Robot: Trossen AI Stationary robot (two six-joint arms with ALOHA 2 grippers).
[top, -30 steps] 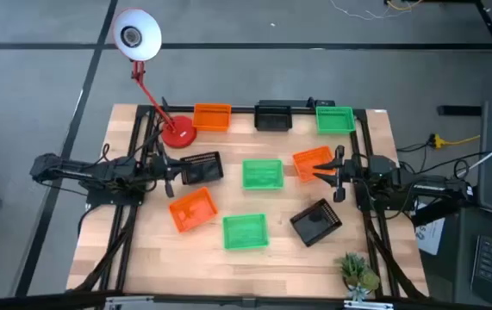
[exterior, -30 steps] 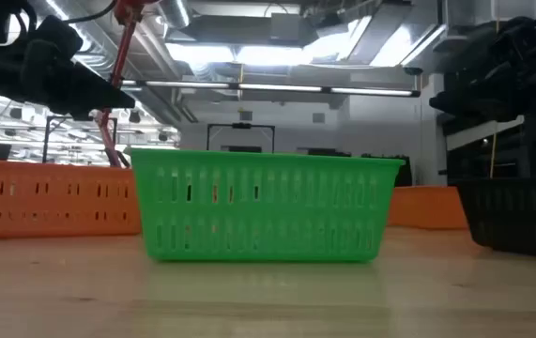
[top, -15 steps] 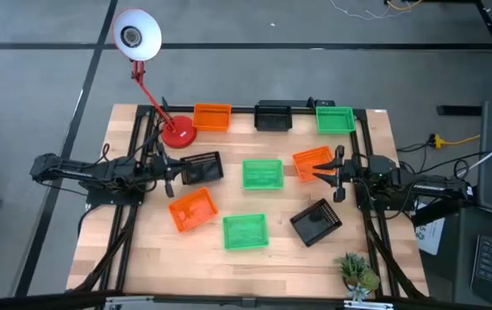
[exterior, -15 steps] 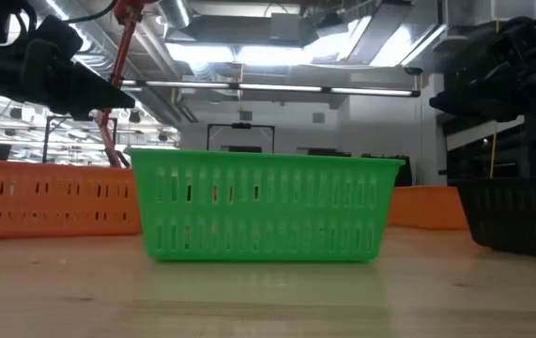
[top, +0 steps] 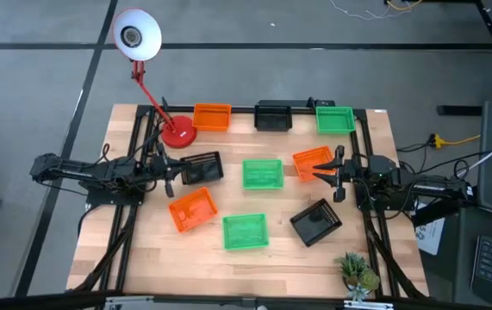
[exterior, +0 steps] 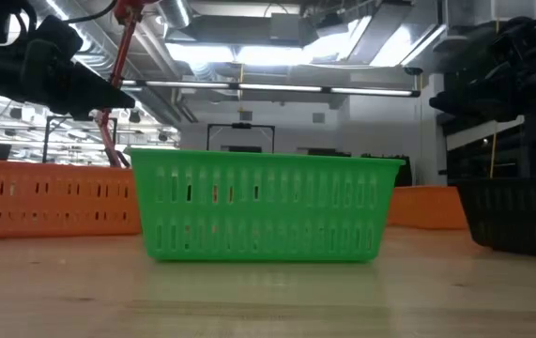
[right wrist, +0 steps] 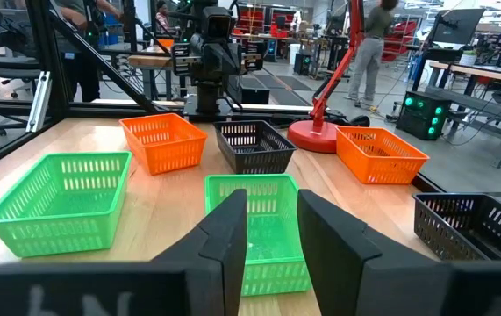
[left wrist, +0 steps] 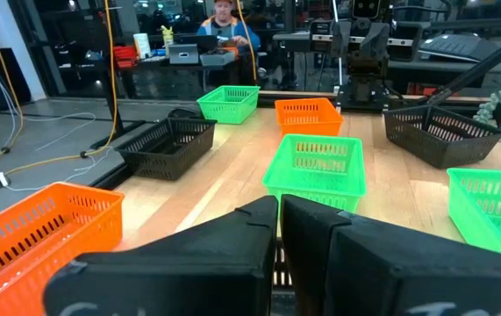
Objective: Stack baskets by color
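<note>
Nothing has moved since the earlier frames: your baskets and both arms are in the same places. You have nine baskets spread on the table (top: 151,263), none stacked. At the far edge stand an orange basket (top: 212,117), a black basket (top: 272,114) and a green basket (top: 335,118). In the middle row you see a black basket near the left arm (top: 201,168), a green basket in the centre (top: 263,173) and an orange basket near the right arm (top: 313,160). Closer to the near edge are a tilted orange basket (top: 193,209), a green basket (top: 246,231) and a tilted black basket (top: 316,221).

No readable writing or label is visible on the baskets.

Your left gripper (top: 168,176) is stretched in from the left side, just beside the black basket in the middle row, and its fingers (left wrist: 259,230) are pressed together on nothing. Your right gripper (top: 320,175) reaches in from the right side, at the orange basket there; its fingers (right wrist: 232,230) stand a little apart, with nothing between them.

A red lamp (top: 177,131) stands at the far left corner, and a small plant (top: 358,271) at the near right corner. In the room behind the table, a person (right wrist: 375,39) is standing.
</note>
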